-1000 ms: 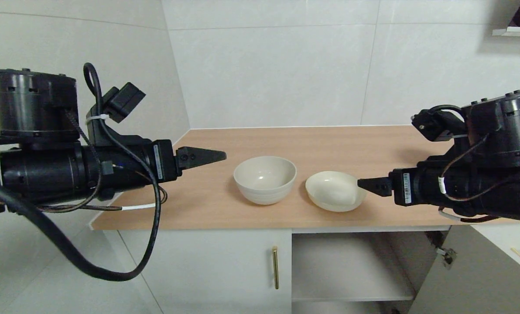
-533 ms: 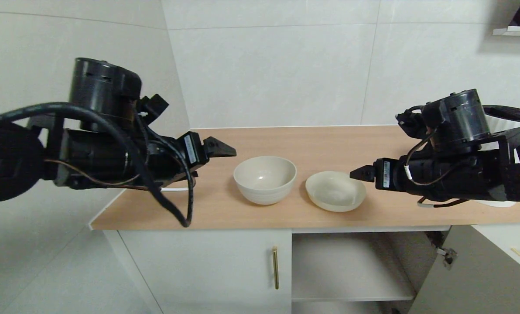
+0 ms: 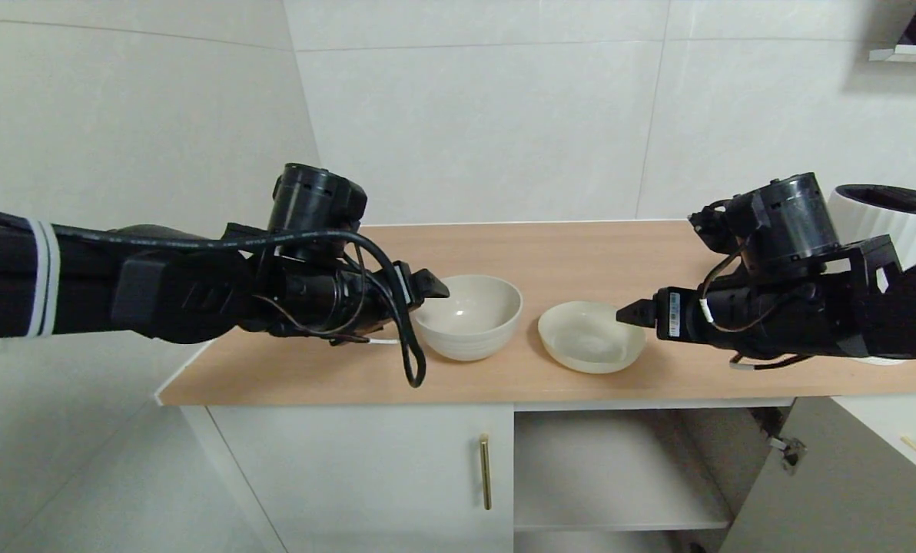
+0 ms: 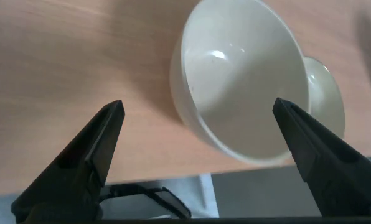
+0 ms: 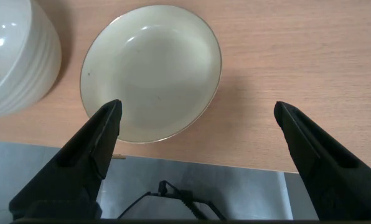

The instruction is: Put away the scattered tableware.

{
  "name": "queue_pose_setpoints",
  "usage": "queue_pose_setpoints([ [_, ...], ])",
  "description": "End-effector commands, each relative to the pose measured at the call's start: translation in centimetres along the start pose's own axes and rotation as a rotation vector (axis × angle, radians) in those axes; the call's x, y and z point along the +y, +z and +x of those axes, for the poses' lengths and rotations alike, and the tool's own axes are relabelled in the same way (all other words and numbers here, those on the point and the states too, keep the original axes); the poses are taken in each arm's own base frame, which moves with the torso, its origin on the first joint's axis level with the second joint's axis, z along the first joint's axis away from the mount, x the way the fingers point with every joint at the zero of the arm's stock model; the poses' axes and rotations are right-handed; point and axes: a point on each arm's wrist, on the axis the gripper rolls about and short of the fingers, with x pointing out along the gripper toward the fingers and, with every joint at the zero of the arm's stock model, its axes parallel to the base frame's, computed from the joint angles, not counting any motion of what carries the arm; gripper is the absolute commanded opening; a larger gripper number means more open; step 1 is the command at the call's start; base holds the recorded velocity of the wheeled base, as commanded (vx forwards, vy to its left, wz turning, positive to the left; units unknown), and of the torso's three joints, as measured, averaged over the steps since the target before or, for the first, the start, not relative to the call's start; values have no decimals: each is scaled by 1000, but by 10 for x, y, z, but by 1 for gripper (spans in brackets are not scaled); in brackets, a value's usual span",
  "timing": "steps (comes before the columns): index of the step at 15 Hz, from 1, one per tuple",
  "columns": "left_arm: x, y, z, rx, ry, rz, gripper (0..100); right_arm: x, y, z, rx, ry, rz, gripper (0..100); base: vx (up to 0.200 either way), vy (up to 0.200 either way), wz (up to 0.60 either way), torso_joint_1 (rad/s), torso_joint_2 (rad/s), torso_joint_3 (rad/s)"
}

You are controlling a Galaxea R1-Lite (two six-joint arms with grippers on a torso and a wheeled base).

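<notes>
1. My left arm has swung in from the left and stretched out over the surface [image 3: 581, 253]; the left end effector [image 3: 433, 288], which hung well short of the deep bowl [image 3: 467, 315], now sits right at that bowl's left rim.
2. My right arm has shifted far less; the right end effector [image 3: 628, 312] stays at the right rim of the shallow dish [image 3: 590, 336], edged in only slightly.
3. Both end effectors have their fingers spread wide and hold nothing; the left wrist view shows the deep bowl lying between my left fingers, and the right wrist view shows the dish between my right ones.
4. The two pieces stand upright toward the near edge of the surface; the deep bowl is on the left, the dish just beside it on the right, with a narrow gap between them.
5. I judge the approach as good as done on both sides and the grasps next; nothing is put away yet; the open cupboard shelf [image 3: 612, 476] below the dish looks the likely place for them.
</notes>
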Motion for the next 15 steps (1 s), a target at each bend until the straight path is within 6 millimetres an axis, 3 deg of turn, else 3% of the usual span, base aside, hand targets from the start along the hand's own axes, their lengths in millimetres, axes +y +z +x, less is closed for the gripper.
queue_pose_setpoints([
  [1, 2, -4, 10, 21, 16, 0, 100, 0, 0, 0, -1, 1, 0, 100, 0, 0, 0, 0, 0, 0],
  [4, 3, -5, 16, 20, 16, -25, 100, 0, 0, 0, -1, 0, 0, 100, 0, 0, 0, 0, 0, 0],
  [5, 3, -5, 16, 20, 16, -25, 0, 0, 0, 0, 1, 1, 0, 100, 0, 0, 0, 0, 0, 0],
  [15, 2, -3, 11, 12, 8, -26, 0, 1, 0, 1, 2, 0, -1, 100, 0, 0, 0, 0, 0, 0],
])
